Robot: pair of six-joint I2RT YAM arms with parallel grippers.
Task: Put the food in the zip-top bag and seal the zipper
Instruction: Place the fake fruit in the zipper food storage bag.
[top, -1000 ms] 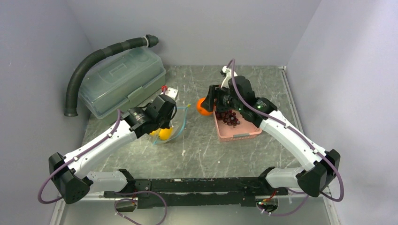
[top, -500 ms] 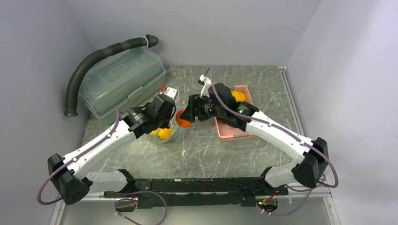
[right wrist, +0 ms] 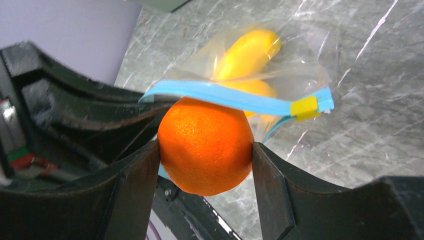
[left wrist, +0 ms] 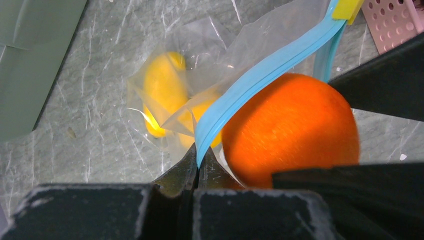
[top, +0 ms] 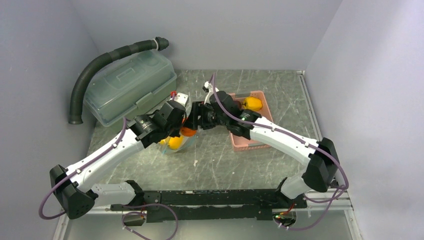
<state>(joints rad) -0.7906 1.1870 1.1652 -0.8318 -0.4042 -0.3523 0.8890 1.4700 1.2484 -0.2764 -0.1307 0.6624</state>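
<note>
— Where is the round orange fruit [right wrist: 200, 135]?
— Clamped between the fingers of my right tool [right wrist: 204, 152], at the mouth of the zip-top bag [left wrist: 200, 45], touching the underside of the blue zipper [left wrist: 260, 80].
— And your left tool [left wrist: 197, 170]?
— Pinched tight on the zipper's edge. Two yellow fruits [left wrist: 162, 85] lie inside. On the tabletop [top: 220, 160], the lidded box [top: 125, 85] stands apart to the left, the pink basket [top: 250, 142] near to the right.

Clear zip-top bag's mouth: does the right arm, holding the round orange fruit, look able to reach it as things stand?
Probably yes. The left hand pinches the teal-blue zipper strip, lifting it, and the round orange fruit in the right hand sits right beneath that strip, nothing between.
</note>
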